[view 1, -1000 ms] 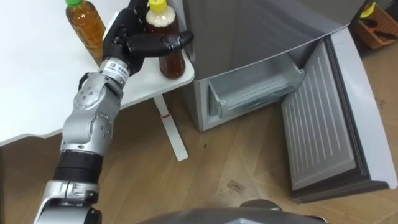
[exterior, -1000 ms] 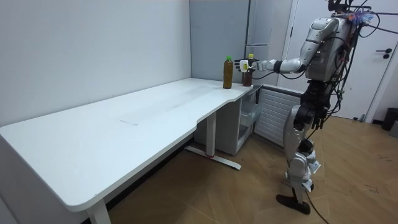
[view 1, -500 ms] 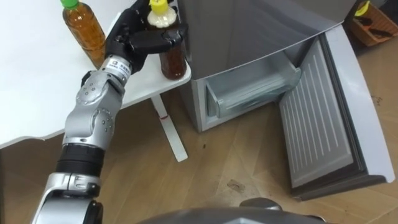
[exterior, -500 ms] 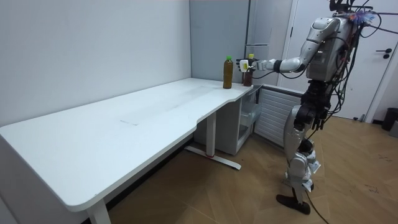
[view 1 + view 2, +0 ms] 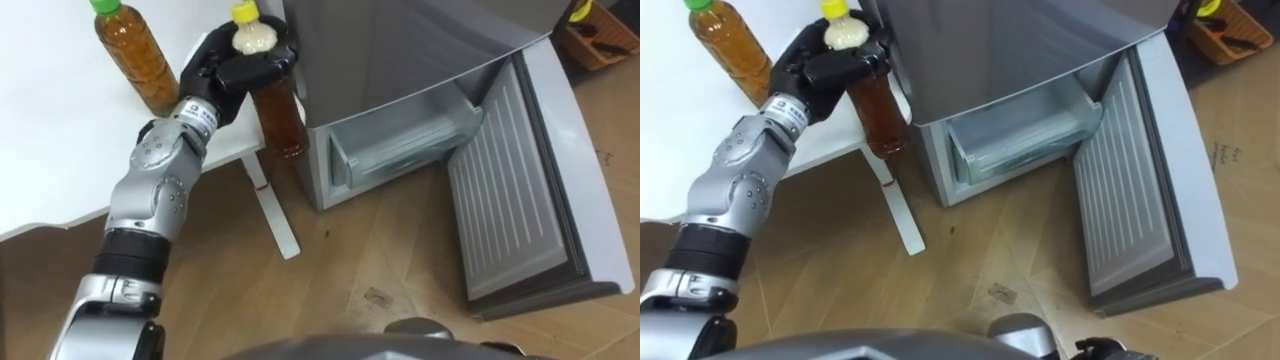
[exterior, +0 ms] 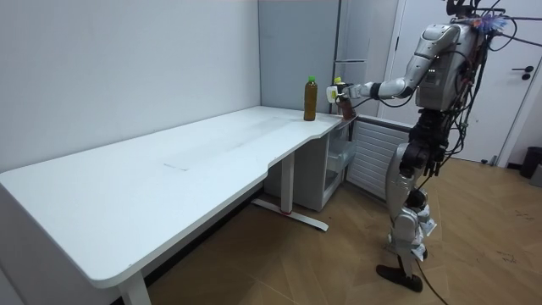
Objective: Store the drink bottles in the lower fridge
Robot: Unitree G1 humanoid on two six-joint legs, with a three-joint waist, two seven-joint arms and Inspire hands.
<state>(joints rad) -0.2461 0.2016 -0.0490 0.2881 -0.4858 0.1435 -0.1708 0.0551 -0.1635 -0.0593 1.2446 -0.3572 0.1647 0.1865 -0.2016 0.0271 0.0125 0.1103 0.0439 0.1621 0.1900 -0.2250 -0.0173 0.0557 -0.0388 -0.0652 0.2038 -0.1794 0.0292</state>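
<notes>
My left hand (image 5: 215, 75) is curled round the upper part of the yellow-capped tea bottle (image 5: 280, 115), which hangs clear of the tabletop's (image 5: 60, 140) corner, close against the grey fridge (image 5: 400, 50). The green-capped bottle (image 5: 135, 60) stands near that edge. I judge this the carry step. Next I'd lower the bottle and swing it into the open lower fridge drawer (image 5: 410, 150), clear of the door (image 5: 520, 190).

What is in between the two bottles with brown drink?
The robot's left hand, in the left eye view: it sits between the green-capped bottle standing on the table and the yellow-capped bottle it grips.
</notes>
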